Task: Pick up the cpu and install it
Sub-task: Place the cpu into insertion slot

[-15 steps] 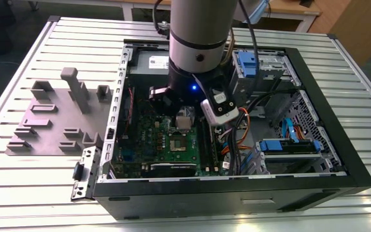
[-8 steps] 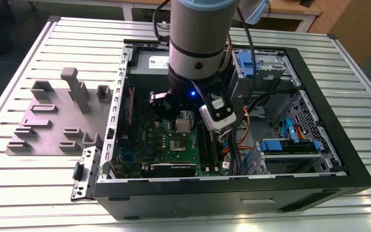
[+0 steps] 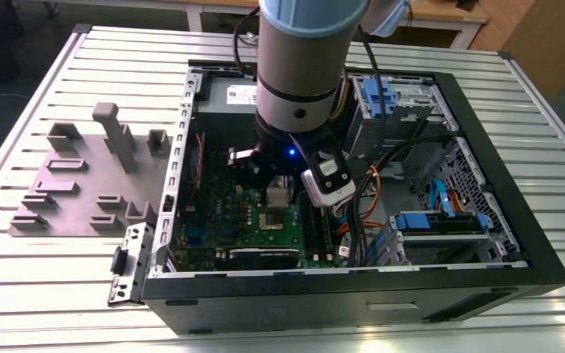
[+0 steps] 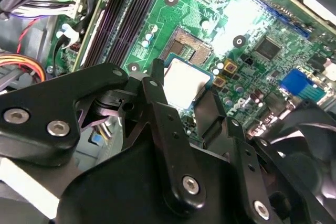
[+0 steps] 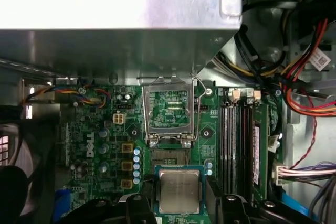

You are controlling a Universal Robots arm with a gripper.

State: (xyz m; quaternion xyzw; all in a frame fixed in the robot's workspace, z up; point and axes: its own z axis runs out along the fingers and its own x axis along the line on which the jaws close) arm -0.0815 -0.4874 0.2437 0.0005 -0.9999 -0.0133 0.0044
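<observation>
The cpu (image 5: 179, 190), a small square chip with a shiny silver top and a green rim, hangs just above the motherboard (image 5: 100, 145) inside the open computer case (image 3: 499, 243). My gripper (image 5: 179, 205) is shut on it, one black finger on each side. In the second wrist view the cpu (image 4: 185, 80) sits between the fingers (image 4: 155, 90), right beside the open socket (image 4: 186, 48). The socket's bare contact field (image 5: 170, 156) lies directly ahead of the chip, with its silver frame (image 5: 169, 109) flipped up behind. In the exterior view the gripper (image 3: 277, 197) is low over the board.
The large gray power supply box (image 5: 121, 19) overhangs the board behind the socket. Memory slots (image 5: 239, 140) and bundles of coloured cables (image 5: 299, 77) run beside the socket. A black fan (image 4: 310, 140) stands close by. A gray fixture (image 3: 86, 176) lies on the slatted table outside the case.
</observation>
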